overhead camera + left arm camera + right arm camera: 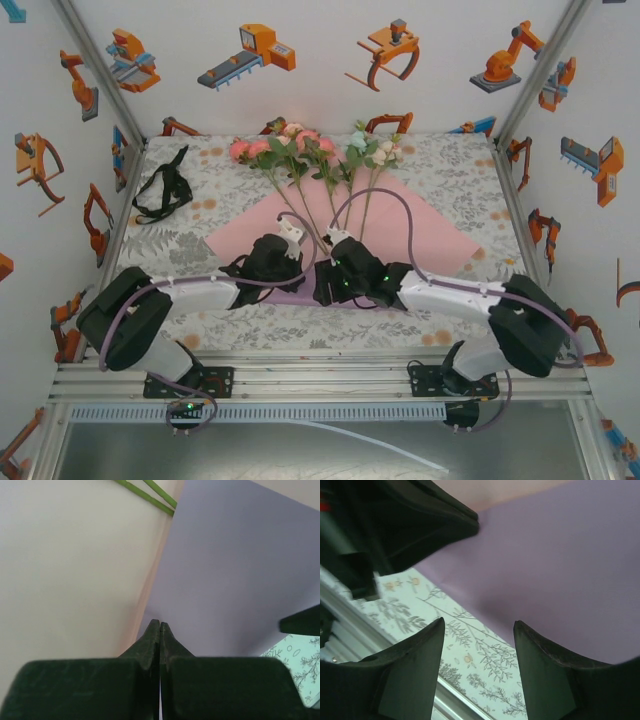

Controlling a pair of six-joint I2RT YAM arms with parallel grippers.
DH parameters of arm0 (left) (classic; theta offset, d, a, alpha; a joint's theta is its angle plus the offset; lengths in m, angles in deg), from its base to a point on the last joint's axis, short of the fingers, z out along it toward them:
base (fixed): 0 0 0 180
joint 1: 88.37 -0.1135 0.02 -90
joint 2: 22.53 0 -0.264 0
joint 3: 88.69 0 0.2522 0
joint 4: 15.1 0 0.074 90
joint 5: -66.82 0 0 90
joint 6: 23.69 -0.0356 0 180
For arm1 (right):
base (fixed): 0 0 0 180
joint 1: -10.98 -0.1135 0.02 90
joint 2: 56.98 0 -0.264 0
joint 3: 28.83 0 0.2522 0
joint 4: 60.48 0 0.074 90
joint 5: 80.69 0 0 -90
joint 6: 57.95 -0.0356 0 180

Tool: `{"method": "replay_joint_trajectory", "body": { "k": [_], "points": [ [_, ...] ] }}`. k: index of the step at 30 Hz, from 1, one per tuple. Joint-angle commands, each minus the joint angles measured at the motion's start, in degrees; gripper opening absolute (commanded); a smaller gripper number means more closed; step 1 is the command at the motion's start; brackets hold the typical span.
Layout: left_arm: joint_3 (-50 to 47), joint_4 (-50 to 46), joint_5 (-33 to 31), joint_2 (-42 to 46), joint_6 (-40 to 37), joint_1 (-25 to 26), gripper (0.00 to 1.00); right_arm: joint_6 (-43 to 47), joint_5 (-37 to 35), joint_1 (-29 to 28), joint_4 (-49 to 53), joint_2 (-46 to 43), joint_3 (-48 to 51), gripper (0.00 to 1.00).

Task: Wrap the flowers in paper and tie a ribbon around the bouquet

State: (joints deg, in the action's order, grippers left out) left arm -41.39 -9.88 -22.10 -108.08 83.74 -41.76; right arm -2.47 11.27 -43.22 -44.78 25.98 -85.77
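Lilac paper [240, 570] flap pinched by left jaws, right jaws open alongside

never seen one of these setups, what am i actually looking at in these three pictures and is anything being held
It is two robot arms bolted at the near edge of a patterned table: the left arm and the right arm. The wide picture is from a fixed camera above and behind them. The other two come from small cameras on each wrist, looking along that arm's own jaws. On the table lies a sheet of paper, pink side up, with artificial flowers across it and a black ribbon far left. The left jaws are shut, apparently pinching the paper's turned-over lilac corner. The right jaws stand open, holding nothing.
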Motion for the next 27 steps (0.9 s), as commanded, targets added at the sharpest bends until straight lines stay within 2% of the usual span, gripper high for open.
{"method": "replay_joint_trajectory", "body": {
  "k": [1,5,8,10,12,15,17,22,27],
  "points": [
    [0.0,4.5,-1.7,-1.4,1.2,-0.8,0.0,-2.9,-2.7,0.0,-3.4,1.1,0.7,0.54],
    [-0.6,6.9,-1.5,-1.1,2.4,-1.7,0.0,0.4,-9.5,0.0,-3.1,2.3,2.5,0.55],
    [-0.6,3.7,-1.5,3.2,2.9,-2.0,0.36,2.1,-10.9,0.0,-3.5,3.4,3.1,0.55],
    [-1.0,-0.5,-1.9,8.3,3.0,-2.0,0.48,1.9,-10.7,0.0,-4.0,4.0,3.4,0.54],
    [-1.5,-5.3,-2.2,14.1,3.5,-1.7,0.47,1.2,-10.5,0.0,-4.3,4.2,3.9,0.55],
    [-3.0,-10.6,1.0,21.9,6.5,-1.2,0.32,0.9,-9.9,0.0,-4.8,3.9,4.3,0.55],
    [-4.4,-10.5,5.0,23.7,9.7,-1.0,0.29,0.9,-9.7,0.0,-4.7,3.6,4.2,0.55],
    [-4.0,-9.8,3.8,19.1,14.8,-0.8,0.33,0.2,-5.0,0.0,-5.1,0.2,3.2,0.56],
    [-1.8,-6.1,7.8,9.7,16.4,-0.8,0.24,-3.9,-5.3,0.0,-6.5,-2.4,5.0,0.57]
  ]
}}
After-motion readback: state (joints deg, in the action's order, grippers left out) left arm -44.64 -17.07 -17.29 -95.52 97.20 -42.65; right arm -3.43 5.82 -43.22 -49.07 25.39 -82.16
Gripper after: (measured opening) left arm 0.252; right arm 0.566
